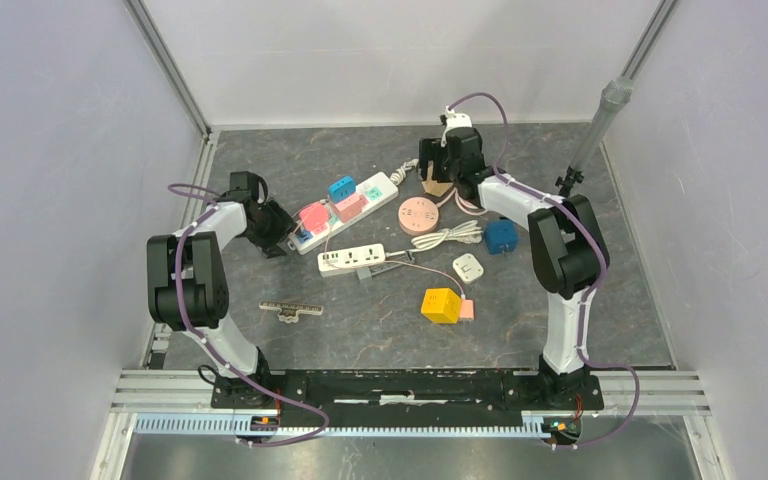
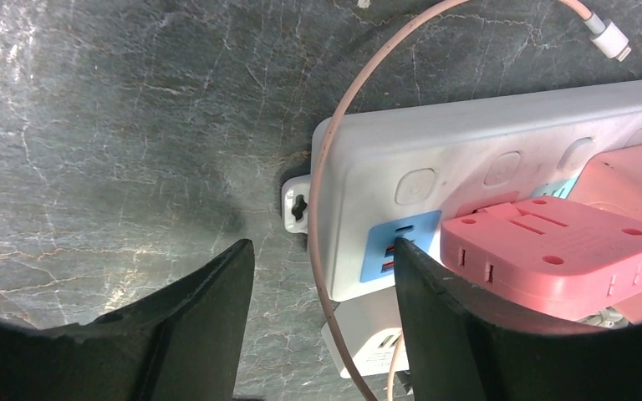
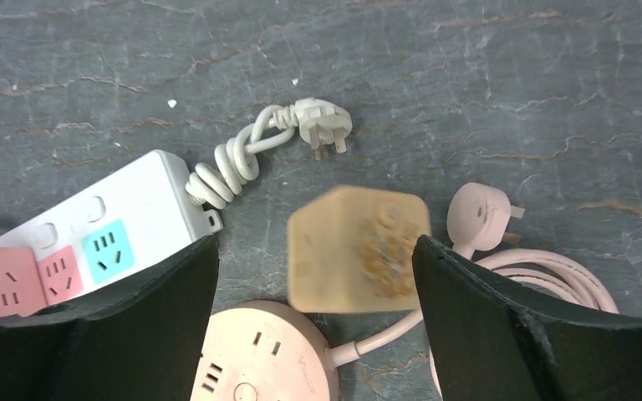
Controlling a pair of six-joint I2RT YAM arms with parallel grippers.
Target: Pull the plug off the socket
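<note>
**Left arm closest, but the plug sat outside its fingers**

The pink plug (image 1: 312,218) was seated in the white power strip (image 1: 375,188), at the strip's near-left end. And there was the left gripper (image 1: 280,238), right beside that end, fingers spread apart and holding nothing!

The strip's long axis ran from near-left to far-right across the table, and the left gripper stood off its near-left tip. In the left wrist view the gap between the fingers framed the strip's end corner and a loop of thin pink cable (image 2: 322,167). The plug lay off to one side, past the finger that hung over the blue USB panel (image 2: 401,242), so it was beside the gripper, not between the jaws.

My read: the hand needed to slide along the strip towards the far right until its fingers straddled the plug, then lift straight off the strip's face.

The right gripper (image 1: 440,165) hovered well apart, beyond the strip's far-right end. Its fingers were also wide apart, with a tan block (image 3: 359,246) blurred between them. It was not gripped as far as I could tell. The left arm was plainly the nearer one.
</note>
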